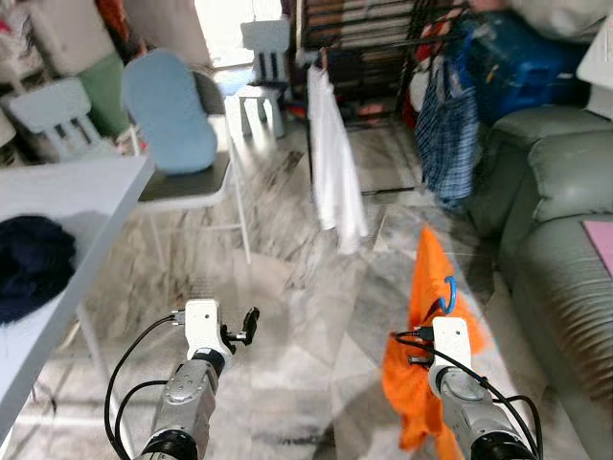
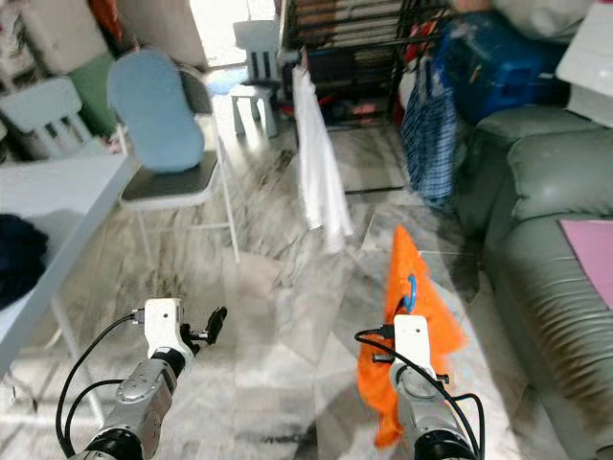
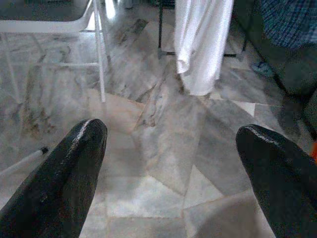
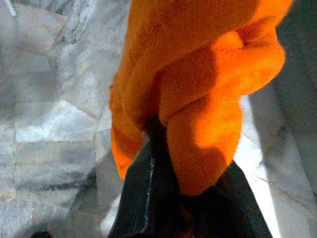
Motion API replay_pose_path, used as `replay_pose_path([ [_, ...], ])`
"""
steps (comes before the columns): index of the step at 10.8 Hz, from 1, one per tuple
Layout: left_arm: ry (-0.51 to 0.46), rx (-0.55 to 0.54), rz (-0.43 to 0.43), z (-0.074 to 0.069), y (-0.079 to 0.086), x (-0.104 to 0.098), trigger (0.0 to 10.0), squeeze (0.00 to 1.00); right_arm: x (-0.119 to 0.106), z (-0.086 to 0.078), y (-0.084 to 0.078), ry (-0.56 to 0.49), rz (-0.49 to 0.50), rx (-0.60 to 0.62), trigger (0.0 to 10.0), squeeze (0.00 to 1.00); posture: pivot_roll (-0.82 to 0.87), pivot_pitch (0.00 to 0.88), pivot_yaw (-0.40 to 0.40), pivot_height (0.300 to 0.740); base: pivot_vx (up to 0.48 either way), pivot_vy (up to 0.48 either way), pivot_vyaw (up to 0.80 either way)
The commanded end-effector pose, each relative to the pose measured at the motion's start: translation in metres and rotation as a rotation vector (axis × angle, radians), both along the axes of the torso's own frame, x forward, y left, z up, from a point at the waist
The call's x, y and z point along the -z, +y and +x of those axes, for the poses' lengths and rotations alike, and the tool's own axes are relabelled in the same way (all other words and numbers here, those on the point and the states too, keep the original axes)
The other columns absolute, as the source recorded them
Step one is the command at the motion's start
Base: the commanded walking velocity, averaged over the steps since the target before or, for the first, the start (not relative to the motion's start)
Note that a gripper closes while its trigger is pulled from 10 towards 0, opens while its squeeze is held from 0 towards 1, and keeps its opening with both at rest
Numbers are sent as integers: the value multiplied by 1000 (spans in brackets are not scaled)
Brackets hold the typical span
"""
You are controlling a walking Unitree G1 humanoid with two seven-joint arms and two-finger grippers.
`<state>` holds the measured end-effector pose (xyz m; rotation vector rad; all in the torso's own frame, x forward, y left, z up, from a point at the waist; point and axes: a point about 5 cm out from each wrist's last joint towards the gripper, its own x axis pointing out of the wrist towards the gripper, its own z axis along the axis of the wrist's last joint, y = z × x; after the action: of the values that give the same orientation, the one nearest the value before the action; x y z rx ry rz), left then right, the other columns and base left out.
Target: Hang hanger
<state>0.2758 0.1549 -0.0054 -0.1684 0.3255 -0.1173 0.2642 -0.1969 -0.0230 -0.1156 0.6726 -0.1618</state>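
Gripping an orange garment (image 1: 424, 316) on a blue hanger (image 1: 448, 292), the right end effector (image 4: 173, 188) holds it above the marble floor (image 1: 316, 316); the left end effector (image 3: 173, 163) hangs released, short of the clothes rack (image 1: 383, 43).

Both eye views look forward and down from head height toward the white garment (image 1: 337, 163) on the rack. The left wrist view shares that garment from low above the floor (image 3: 163, 148). The right wrist view presses close against orange cloth (image 4: 198, 84).
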Motion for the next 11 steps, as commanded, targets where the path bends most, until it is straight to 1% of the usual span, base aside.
replay_pose_path([
  [1, 5, -11, -2, 3, 5, -2, 10000, 0, -11, 12, 9, -64, 9, -28, 10000, 0, -231, 0, 131, 740, 386, 0, 0],
  [7, 16, -14, -27, 2, 2, 0, 10000, 0, -14, 14, 17, -70, 33, -95, 10000, 0, -233, 0, 124, 740, 390, 0, 0],
  [9, 19, -15, -35, 3, -2, 0, 10000, 0, -15, 14, 18, -74, 27, -112, 10000, 0, -237, 0, 121, 740, 388, 0, 669],
  [11, 16, -39, -42, 3, -2, 0, 10000, 0, -13, 13, 18, -61, 28, -120, 10000, 0, -219, 0, 84, 740, 388, 0, 0],
])
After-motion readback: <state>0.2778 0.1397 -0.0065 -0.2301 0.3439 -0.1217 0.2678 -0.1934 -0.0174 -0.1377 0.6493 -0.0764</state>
